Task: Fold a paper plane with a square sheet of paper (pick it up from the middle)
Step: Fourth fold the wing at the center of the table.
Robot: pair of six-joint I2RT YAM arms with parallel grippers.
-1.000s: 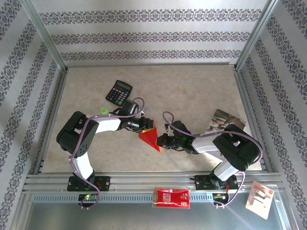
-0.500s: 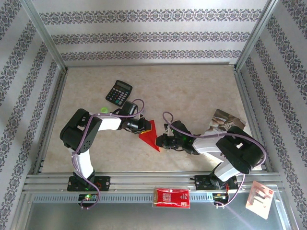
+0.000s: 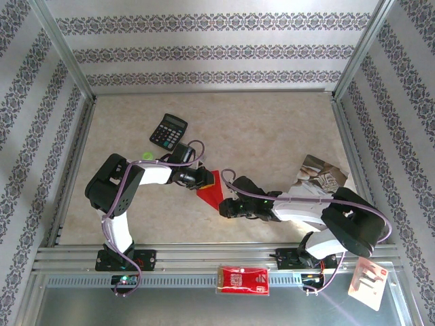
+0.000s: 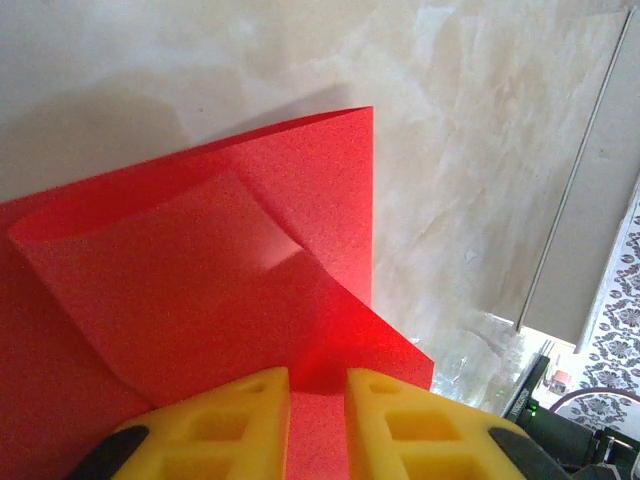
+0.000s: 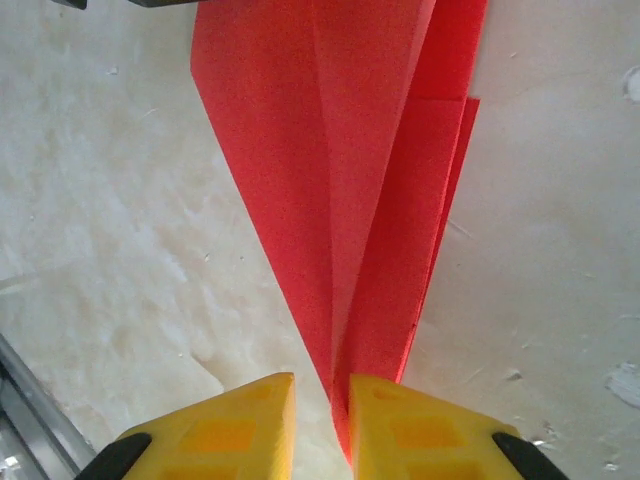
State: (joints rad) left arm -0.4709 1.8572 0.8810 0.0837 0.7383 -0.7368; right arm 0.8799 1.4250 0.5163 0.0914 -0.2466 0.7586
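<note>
The red paper plane (image 3: pixel 212 193) is a folded, pointed dart in the middle of the table, between the two arms. My left gripper (image 3: pixel 206 182) is at its wide upper end. In the left wrist view the yellow fingers (image 4: pixel 225 420) stand narrowly apart, and a strip of the paper (image 4: pixel 200 270) fills the gap at the gripper (image 4: pixel 318 372). My right gripper (image 3: pixel 224 207) is at the dart's tip. In the right wrist view the gripper (image 5: pixel 322 378) is slightly open. The paper (image 5: pixel 330 150) tip lies against the right-hand finger (image 5: pixel 420 430), with bare table beside it.
A black calculator (image 3: pixel 168 131) and a small green item (image 3: pixel 145 156) lie behind the left arm. A grey printed booklet (image 3: pixel 319 173) lies by the right arm. A red-and-white packet (image 3: pixel 242 279) rests on the front rail, with another packet (image 3: pixel 369 282) at the far right.
My right gripper has moved a little to the front, at the dart's tip, and its jaws have parted. My left gripper has narrowed on the paper, which now sits lower and flatter.
</note>
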